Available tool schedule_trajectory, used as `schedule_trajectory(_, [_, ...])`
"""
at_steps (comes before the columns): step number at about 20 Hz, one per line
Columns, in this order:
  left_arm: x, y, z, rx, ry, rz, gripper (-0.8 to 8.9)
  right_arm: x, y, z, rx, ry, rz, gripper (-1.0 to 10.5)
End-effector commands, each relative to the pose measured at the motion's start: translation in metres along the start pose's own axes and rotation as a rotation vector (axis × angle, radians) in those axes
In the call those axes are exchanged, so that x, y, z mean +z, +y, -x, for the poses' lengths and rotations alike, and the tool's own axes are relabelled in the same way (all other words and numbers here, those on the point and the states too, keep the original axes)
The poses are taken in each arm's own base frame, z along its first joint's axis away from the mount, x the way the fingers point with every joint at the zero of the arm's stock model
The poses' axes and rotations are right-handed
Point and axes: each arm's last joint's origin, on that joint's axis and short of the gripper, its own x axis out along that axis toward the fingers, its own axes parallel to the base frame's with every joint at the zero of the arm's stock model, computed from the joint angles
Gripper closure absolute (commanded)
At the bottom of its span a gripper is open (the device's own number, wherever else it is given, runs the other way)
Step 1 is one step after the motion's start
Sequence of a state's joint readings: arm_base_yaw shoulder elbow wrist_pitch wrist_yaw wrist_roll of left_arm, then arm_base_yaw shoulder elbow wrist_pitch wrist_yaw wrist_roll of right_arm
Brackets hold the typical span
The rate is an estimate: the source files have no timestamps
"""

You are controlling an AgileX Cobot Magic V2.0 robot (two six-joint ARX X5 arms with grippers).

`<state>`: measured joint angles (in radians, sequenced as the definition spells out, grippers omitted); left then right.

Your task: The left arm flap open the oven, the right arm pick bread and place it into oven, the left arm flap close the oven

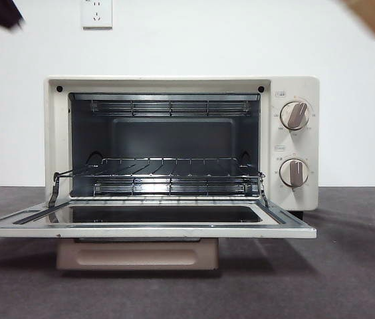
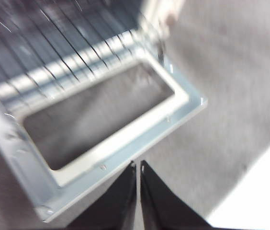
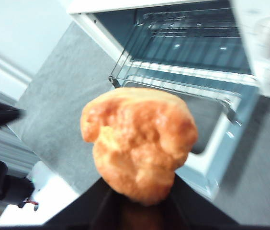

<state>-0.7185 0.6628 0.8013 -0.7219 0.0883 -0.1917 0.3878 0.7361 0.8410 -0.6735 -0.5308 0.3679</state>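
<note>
White wall, grey tabletop; oven door dropped flat, rack bare. Bread aloft outside the door, clamped in right gripper. Risk: loaf clips the door edge or rack lip and slips out. Left gripper clenched, empty, above the door's corner.

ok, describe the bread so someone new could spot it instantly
Start from the cream-white oven, whose door lies flapped down flat. The bread is not inside: it hangs in the air out in front of the opening, clamped in the right gripper. It is the only golden-orange, lumpy, glossy thing in a scene of white, grey and black.
</note>
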Motion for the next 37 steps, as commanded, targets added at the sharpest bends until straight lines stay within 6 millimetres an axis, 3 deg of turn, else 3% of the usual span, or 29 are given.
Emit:
schedule_trajectory(1, [-0.002, -0.002, 0.020, -0.007, -0.085, 0.026, 7.98, 0.011, 0.005, -0.028, -0.003, 0.022, 0.005, 8.6])
schedule_trajectory(4, [-0.011, -0.001, 0.040, 0.008, -0.138, 0.057, 7.98, 0.016, 0.008, -0.070, -0.031, 0.046, 0.027, 8.6])
schedule_trajectory(8, [-0.023, 0.001, 0.051, 0.042, -0.111, 0.070, 7.98, 0.023, 0.004, -0.123, 0.010, 0.028, 0.015, 8.6])
schedule_trajectory(15, [-0.024, 0.001, 0.062, 0.034, -0.147, 0.067, 7.98, 0.024, -0.021, -0.185, -0.035, -0.020, -0.029, 8.6])
schedule_trajectory(21, [-0.019, -0.001, 0.072, 0.028, -0.172, 0.058, 7.98, 0.027, -0.033, -0.206, -0.132, -0.144, -0.055, 8.6])
schedule_trajectory(29, [-0.021, -0.001, 0.073, 0.035, -0.145, 0.052, 7.98, 0.030, -0.038, -0.210, -0.220, -0.247, -0.099, 8.6])
schedule_trajectory(30, [-0.021, -0.001, 0.073, 0.035, -0.145, 0.052, 7.98, 0.030, -0.039, -0.211, -0.224, -0.244, -0.099, 8.4])
schedule_trajectory(34, [-0.021, -0.001, 0.073, 0.035, -0.145, 0.052, 7.98, 0.029, -0.040, -0.212, -0.239, -0.245, -0.101, 5.5])
schedule_trajectory(37, [-0.022, 0.000, 0.073, 0.049, -0.143, 0.054, 7.98, 0.029, -0.041, -0.212, -0.253, -0.254, -0.101, 4.8])
